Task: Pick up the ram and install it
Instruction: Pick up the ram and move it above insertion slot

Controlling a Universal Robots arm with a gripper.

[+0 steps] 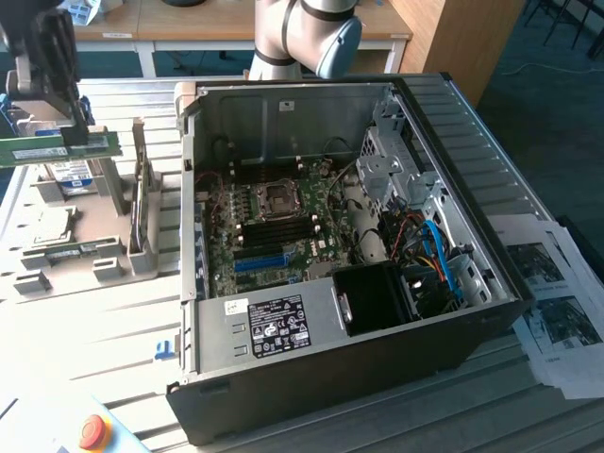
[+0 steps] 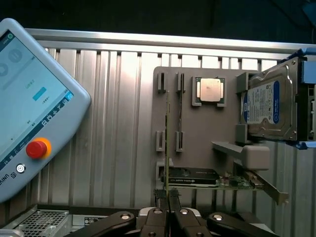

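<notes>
Tool (image 1: 74,134) is clamped on the ram (image 1: 33,151); you see the ram held level above the grey holder tray (image 1: 94,217), at the exterior view's left of the open computer case (image 1: 283,368), not yet installed.

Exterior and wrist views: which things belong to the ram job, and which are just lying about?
Job: ram, clamped in the gripper; motherboard inside the open computer case.
Lying about: hard drive, processor chip, teach pendant, printed sheets.
</notes>
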